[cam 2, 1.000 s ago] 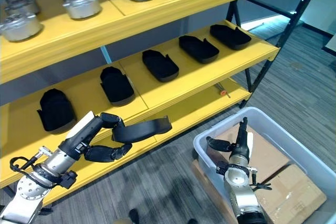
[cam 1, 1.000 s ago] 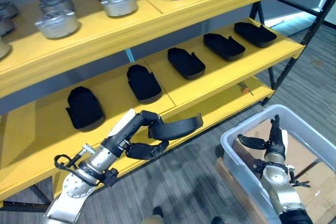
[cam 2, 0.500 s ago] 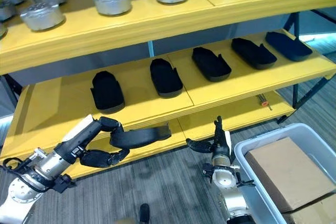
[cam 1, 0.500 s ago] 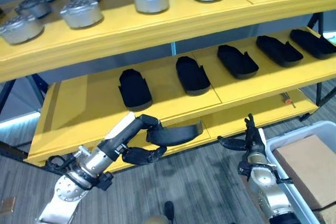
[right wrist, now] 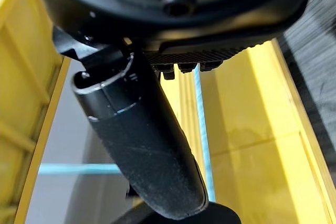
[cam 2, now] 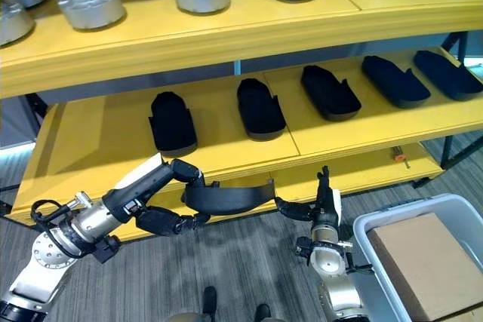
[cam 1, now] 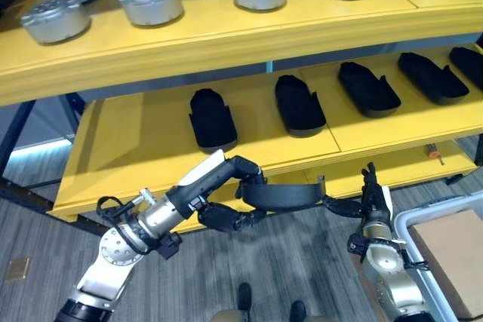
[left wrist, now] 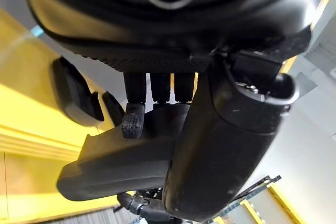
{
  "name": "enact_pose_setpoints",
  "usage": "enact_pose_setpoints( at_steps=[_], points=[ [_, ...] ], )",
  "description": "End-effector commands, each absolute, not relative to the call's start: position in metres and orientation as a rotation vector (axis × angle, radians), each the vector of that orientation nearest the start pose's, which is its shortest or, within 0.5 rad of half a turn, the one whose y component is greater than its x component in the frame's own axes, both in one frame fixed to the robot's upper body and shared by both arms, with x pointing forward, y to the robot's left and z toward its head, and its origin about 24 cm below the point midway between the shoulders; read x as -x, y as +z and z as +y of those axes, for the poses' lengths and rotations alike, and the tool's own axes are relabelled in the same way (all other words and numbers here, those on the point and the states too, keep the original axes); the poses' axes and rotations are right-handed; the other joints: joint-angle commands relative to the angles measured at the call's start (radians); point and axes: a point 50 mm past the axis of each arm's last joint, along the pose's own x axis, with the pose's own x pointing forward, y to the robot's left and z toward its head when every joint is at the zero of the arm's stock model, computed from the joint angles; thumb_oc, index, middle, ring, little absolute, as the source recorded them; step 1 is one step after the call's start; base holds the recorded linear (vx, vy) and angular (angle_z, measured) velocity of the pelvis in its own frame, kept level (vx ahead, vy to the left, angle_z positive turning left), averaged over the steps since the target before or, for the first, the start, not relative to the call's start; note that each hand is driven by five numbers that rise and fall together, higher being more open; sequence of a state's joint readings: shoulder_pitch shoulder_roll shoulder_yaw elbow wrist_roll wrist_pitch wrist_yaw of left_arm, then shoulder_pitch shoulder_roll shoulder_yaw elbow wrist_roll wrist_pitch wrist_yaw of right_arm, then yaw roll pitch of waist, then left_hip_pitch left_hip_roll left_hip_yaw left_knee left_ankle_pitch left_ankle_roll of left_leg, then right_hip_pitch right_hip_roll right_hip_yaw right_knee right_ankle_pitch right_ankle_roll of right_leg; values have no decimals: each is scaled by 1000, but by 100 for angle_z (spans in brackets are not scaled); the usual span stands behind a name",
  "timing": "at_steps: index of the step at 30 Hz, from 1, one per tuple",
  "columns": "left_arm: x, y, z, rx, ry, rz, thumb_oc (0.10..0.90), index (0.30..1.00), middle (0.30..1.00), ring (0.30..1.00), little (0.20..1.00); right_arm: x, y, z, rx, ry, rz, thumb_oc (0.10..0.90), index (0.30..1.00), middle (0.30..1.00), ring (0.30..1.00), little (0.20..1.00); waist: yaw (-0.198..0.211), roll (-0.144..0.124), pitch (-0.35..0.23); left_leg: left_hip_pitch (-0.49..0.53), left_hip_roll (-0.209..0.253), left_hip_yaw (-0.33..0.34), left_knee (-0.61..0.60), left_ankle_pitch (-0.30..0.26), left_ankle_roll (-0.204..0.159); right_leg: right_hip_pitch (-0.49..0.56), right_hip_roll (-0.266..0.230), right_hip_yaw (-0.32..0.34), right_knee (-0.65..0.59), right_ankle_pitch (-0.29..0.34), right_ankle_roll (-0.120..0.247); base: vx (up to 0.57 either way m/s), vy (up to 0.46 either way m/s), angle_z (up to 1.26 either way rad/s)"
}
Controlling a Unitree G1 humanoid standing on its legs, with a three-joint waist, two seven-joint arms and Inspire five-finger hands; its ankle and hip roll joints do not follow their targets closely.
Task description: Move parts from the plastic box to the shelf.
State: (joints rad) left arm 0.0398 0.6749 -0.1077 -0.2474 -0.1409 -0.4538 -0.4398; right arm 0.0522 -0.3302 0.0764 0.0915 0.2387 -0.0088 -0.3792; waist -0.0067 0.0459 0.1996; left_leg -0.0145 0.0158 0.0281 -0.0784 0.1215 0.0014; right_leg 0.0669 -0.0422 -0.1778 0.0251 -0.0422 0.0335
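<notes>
My left hand (cam 1: 224, 184) is shut on a long black moulded part (cam 1: 283, 195), held level in front of the yellow shelf's middle board (cam 1: 143, 148). In the left wrist view the fingers (left wrist: 134, 120) curl over the part (left wrist: 115, 166) with the thumb (left wrist: 220, 145) across the front of it. Several matching black parts (cam 1: 212, 118) lie in a row on that board. My right hand (cam 1: 370, 200) stands open and holds nothing, fingers straight up, just right of the held part's end. The plastic box (cam 2: 364, 225) sits low at the right.
Round silver metal parts (cam 1: 150, 2) line the top board. A cardboard piece (cam 2: 424, 263) lies inside the box. A small orange-handled tool (cam 1: 432, 151) rests on the lower board. Grey carpet floor lies in front of the shelf.
The camera has swung left, pushing the box toward the right edge. My right hand has come away from the box and now stands before the shelf. My left hand keeps hold of the part.
</notes>
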Motion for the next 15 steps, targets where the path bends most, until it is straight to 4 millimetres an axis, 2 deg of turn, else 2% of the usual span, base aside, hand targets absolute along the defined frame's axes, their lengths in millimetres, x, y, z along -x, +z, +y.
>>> enact_pose_setpoints(
  at_steps=[1, 3, 4, 5, 6, 8, 10, 12, 14, 15],
  points=[
    [-212, 179, 183, -558, -603, -776, 400, 300, 300, 300, 300, -253, 72, -224, 98, -319, -167, 900, 1000, 1000, 1000, 1000, -11, -40, -67, 34, -48, 109, 124, -171, 17, -13, -11, 37, -4, 29, 30, 29, -48, 0],
    [-211, 181, 186, -561, -589, -783, 400, 300, 300, 300, 300, -252, 75, -225, 107, -319, -186, 900, 1000, 1000, 1000, 1000, -13, -41, -64, 22, -61, 126, 179, -204, 24, -18, -19, 39, -1, 28, 29, -19, -22, 1],
    [-211, 183, 186, -560, -576, -800, 400, 300, 300, 300, 300, -253, 80, -227, 108, -335, -206, 900, 1000, 1000, 1000, 1000, -18, -48, -46, -24, -48, 166, 301, -222, 12, -21, -38, 29, 13, 26, 22, -81, 19, 1],
    [-211, 184, 184, -554, -579, -811, 400, 300, 300, 300, 300, -253, 81, -228, 92, -344, -221, 900, 1000, 1000, 1000, 1000, -21, -50, -36, -51, -17, 178, 352, -209, -4, -22, -43, 21, 19, 23, 17, -93, 56, 10],
    [-211, 185, 183, -549, -577, -819, 400, 300, 300, 300, 300, -254, 84, -229, 66, -349, -245, 900, 1000, 1000, 1000, 1000, -23, -49, -31, -61, 7, 178, 365, -199, -14, -24, -45, 17, 25, 22, 14, -42, 139, 14],
    [-210, 184, 183, -533, -566, -817, 400, 300, 300, 300, 300, -254, 93, -228, 39, -352, -333, 900, 1000, 1000, 1000, 1000, -25, -43, -31, -42, 50, 143, 316, -176, -26, -32, -52, 24, 40, 16, 15, 31, 211, 11],
    [-211, 182, 184, -521, -557, -800, 400, 300, 300, 300, 300, -253, 99, -228, 42, -360, -361, 900, 1000, 1000, 1000, 1000, -24, -37, -36, -22, 66, 108, 265, -157, -31, -36, -53, 37, 46, 11, 17, 69, 256, -2],
    [-211, 177, 186, -527, -563, -755, 400, 300, 300, 300, 300, -253, 106, -235, 54, -367, -383, 900, 1000, 1000, 1000, 1000, -22, -25, -45, 11, 126, 32, 154, -89, -59, -39, -59, 72, 51, -2, 18, 91, 426, -10],
    [-207, 173, 187, -530, -586, -734, 400, 300, 300, 300, 300, -251, 109, -243, 75, -372, -389, 900, 1000, 1000, 1000, 1000, -21, -13, -42, 6, 198, -21, 109, 17, -93, -40, -74, 96, 49, 1, 21, 3, 431, -28],
    [-206, 172, 186, -533, -588, -732, 400, 300, 300, 300, 300, -252, 110, -245, 87, -382, -392, 900, 1000, 1000, 1000, 1000, -19, -9, -39, -1, 215, -45, 109, 45, -101, -40, -82, 106, 50, 1, 22, -23, 471, -31]
  ],
)
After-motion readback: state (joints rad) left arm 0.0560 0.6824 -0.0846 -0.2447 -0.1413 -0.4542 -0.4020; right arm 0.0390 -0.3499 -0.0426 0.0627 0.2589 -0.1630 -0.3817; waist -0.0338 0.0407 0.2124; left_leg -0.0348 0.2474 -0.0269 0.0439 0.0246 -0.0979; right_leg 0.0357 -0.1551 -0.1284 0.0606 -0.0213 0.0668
